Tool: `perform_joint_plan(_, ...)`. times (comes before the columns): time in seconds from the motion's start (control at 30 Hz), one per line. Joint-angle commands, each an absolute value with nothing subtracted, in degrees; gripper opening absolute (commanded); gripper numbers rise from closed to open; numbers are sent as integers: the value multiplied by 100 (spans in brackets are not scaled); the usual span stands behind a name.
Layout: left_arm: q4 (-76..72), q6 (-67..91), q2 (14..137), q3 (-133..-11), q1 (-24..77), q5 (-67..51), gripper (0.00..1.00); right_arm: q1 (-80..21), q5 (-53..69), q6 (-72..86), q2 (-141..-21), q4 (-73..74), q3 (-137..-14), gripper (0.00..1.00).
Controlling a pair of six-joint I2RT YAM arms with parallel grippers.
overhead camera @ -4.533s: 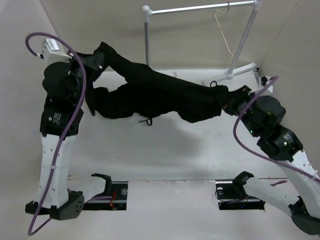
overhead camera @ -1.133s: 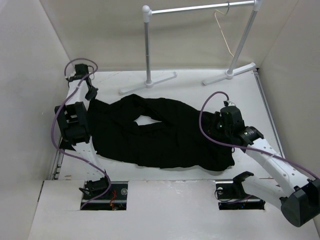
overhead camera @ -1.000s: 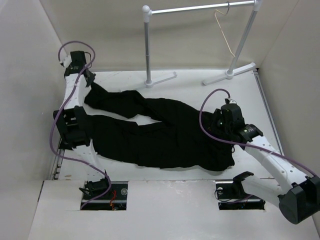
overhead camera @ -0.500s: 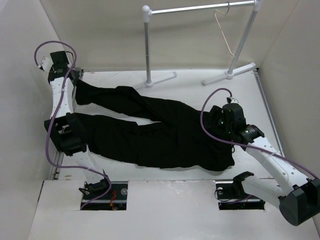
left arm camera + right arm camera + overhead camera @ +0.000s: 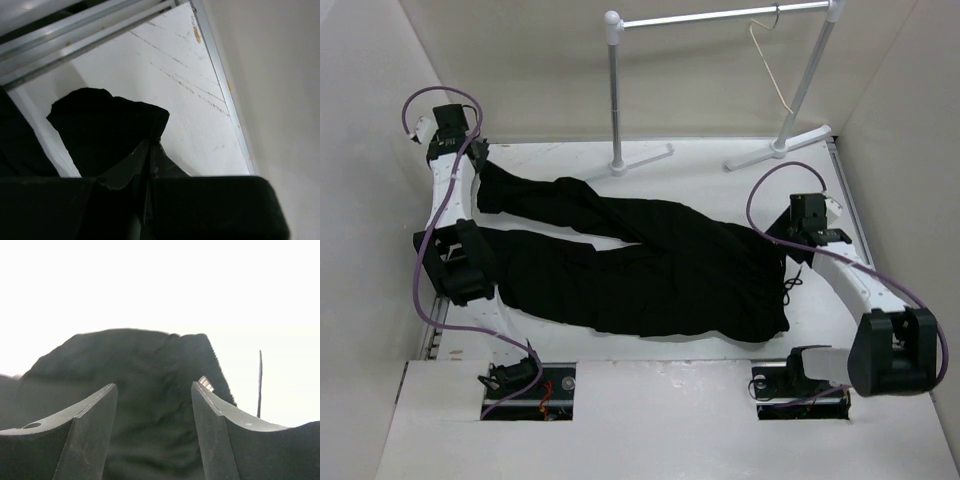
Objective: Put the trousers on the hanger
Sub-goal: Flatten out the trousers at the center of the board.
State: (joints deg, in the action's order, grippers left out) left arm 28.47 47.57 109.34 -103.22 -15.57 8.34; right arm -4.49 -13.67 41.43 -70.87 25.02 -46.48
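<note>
The black trousers (image 5: 650,265) lie spread flat on the white table (image 5: 720,190), legs to the left and waist to the right. My left gripper (image 5: 480,172) is at the far left corner, shut on the cuff of the upper leg; in the left wrist view its tips (image 5: 150,146) pinch the black fabric (image 5: 105,122). My right gripper (image 5: 788,243) hovers open just past the waist edge; in the right wrist view its fingers (image 5: 100,405) stand apart with nothing between them and the trousers (image 5: 150,365) lie ahead. The cream hanger (image 5: 767,62) hangs from the rail at the back right.
A white-and-silver rail stand (image 5: 720,16) rises at the back, its feet (image 5: 620,165) resting on the table. Tall pale walls (image 5: 380,110) close in on the left, back and right. A drawstring (image 5: 790,285) trails off the waist.
The left gripper pulled the upper leg out straight toward the left corner. The right gripper opened, let go of the waist and drew back to the right.
</note>
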Motion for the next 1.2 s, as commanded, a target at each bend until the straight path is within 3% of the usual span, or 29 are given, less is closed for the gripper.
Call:
perform_joint_plan(0.0,2408,4887,10529,-10580,-1271,607,1,-225,-1968,4324,-7583,2171,-5045,67)
perform_joint_plan(0.17,2391,4966,10530,-11346,-972,466,1,162,-2004,4430,-8322,2048,-5097,62)
perform_joint_plan(0.33,2294,5132,10310,-11215,-945,220,1,268,-1311,4421,-8867,1890,-5212,52)
perform_joint_plan(0.4,2154,5212,10248,-11101,-971,80,1,364,-1047,4491,-8991,1767,-5212,41)
perform_joint_plan(0.5,1961,5361,10291,-11065,-1015,-113,1,593,-660,4640,-8957,1381,-5194,14)
perform_joint_plan(0.57,1925,5536,10484,-11467,-1033,-403,0,768,-624,4763,-8729,1179,-5238,8)
perform_joint_plan(0.77,1654,5775,10469,-12596,-1137,-738,0,1076,-896,4939,-7718,862,-5230,7)
perform_joint_plan(0.93,748,5722,9423,-10025,-2103,-572,2,1498,-800,5124,-7725,800,-4992,8)
perform_joint_plan(1.03,896,5792,9903,-9160,-2535,-605,4,1657,-668,5282,-8023,747,-5088,8)
perform_joint_plan(1.17,782,5687,10774,-8974,-2624,-1195,13,1666,-624,5405,-8463,773,-5343,8)
